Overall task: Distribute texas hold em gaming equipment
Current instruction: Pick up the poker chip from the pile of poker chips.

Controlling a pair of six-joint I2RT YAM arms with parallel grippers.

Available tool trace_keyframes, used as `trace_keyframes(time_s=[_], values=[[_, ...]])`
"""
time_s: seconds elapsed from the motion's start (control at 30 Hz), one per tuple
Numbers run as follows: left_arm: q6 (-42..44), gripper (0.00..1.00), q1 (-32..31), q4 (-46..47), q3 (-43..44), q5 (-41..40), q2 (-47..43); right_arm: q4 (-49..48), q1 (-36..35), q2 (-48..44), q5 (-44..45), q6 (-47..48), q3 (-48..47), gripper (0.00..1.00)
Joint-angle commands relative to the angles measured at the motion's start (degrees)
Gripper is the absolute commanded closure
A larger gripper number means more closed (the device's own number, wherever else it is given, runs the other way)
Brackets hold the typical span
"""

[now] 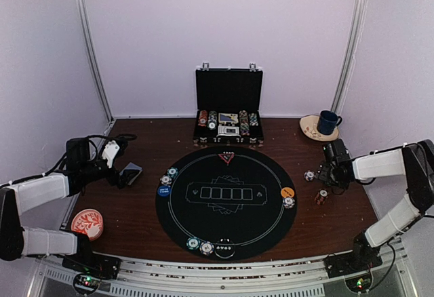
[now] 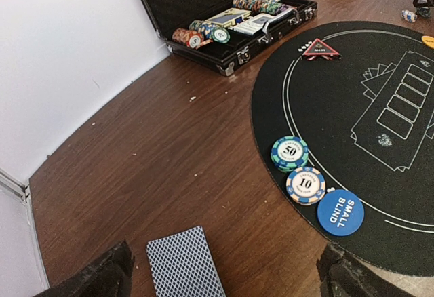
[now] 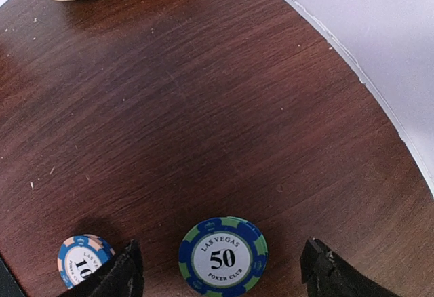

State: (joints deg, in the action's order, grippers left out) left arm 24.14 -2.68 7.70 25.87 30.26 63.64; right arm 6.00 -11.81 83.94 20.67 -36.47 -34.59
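Note:
A grey-blue-backed card deck (image 2: 184, 266) lies on the wood between my left gripper's (image 2: 224, 278) open fingers; in the top view the deck (image 1: 131, 173) sits just right of that gripper (image 1: 122, 175). On the round black mat (image 1: 226, 215) are a 50 chip (image 2: 289, 152), a 10 chip (image 2: 306, 185), a blue small-blind disc (image 2: 340, 212), a red triangle marker (image 2: 321, 49), and an orange disc (image 1: 287, 192). My right gripper (image 3: 220, 280) is open over a blue-green 50 chip (image 3: 223, 255), not touching it. A 10 chip (image 3: 81, 260) lies to its left.
The open black briefcase (image 1: 228, 110) with chip rows stands at the back centre. A saucer (image 1: 309, 129) with a blue mug (image 1: 329, 121) is at the back right. A red-and-white dish (image 1: 87, 223) sits front left. More chips (image 1: 199, 245) and a dark disc (image 1: 224, 250) lie at the mat's near edge.

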Motion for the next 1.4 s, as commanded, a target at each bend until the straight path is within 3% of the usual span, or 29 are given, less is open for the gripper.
trace_keyframes(time_s=[0.0,0.23,1.07,1.37], values=[[0.6,0.02,-0.1,2.6,-0.1,0.8,0.0,-1.7,0.5,0.3,0.3,-0.8,-1.2,0.19],[0.6,0.02,-0.1,2.3,0.1,0.8,0.1,-2.7,0.8,1.5,0.4,-0.8,-0.9,0.27],[0.5,0.02,-0.1,2.5,-0.2,0.8,-0.6,-3.5,0.8,3.9,-0.7,-0.6,-0.8,0.35],[0.6,0.02,-0.1,2.4,-0.2,0.9,-0.5,-3.6,0.9,3.9,-0.5,-0.6,-0.7,0.42]])
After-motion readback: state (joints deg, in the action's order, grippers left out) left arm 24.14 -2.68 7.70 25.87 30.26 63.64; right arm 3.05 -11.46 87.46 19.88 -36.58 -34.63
